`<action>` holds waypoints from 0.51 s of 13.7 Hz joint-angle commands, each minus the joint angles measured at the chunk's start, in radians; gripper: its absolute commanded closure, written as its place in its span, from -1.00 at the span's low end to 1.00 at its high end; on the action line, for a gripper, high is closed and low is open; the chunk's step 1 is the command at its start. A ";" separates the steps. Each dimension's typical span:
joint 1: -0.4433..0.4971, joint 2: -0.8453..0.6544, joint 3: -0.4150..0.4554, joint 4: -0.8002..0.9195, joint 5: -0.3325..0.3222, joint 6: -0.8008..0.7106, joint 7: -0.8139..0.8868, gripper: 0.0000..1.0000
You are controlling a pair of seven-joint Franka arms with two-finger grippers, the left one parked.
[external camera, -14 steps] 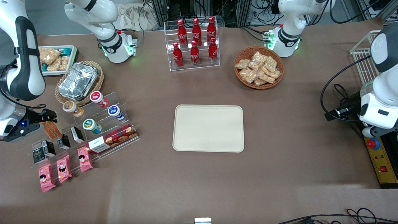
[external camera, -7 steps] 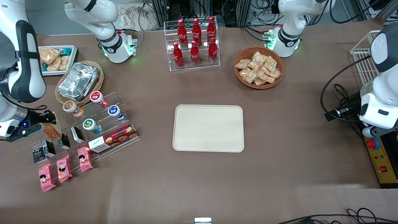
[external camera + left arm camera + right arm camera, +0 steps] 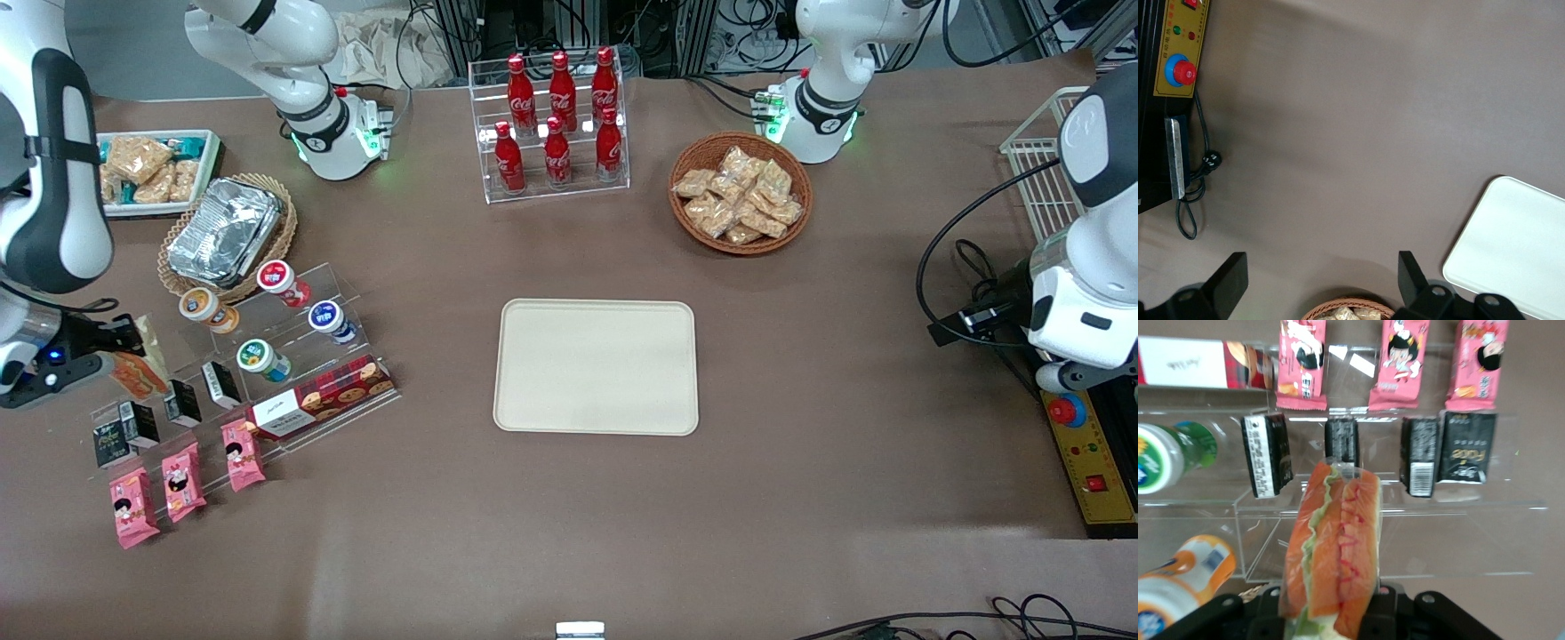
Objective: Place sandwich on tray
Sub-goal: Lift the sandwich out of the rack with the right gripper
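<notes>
My gripper point(image 3: 107, 360) is at the working arm's end of the table, beside the clear stepped display shelf point(image 3: 267, 356). It is shut on the sandwich point(image 3: 135, 372), a plastic-wrapped wedge with orange-red and green filling. In the right wrist view the sandwich point(image 3: 1333, 547) sticks out between the black fingers point(image 3: 1386, 620) and hangs over the shelf's steps. The cream-beige tray point(image 3: 596, 366) lies flat at the table's middle, well away from the gripper toward the parked arm's end. It also shows in the left wrist view point(image 3: 1518, 247).
The shelf holds yogurt cups point(image 3: 258, 358), black boxes point(image 3: 182, 404), a cookie box point(image 3: 320, 397) and pink snack packets point(image 3: 182, 480). A foil-filled basket point(image 3: 227, 233) and a white snack bin point(image 3: 156, 169) stand nearby. A cola rack point(image 3: 556, 124) and cracker basket point(image 3: 740, 193) stand farther from the camera than the tray.
My gripper has closed on the sandwich and has barely moved from its place beside the shelf. The tray has not moved.
</notes>
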 commanded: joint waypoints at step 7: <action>0.044 0.023 0.168 0.335 0.118 -0.319 0.032 0.28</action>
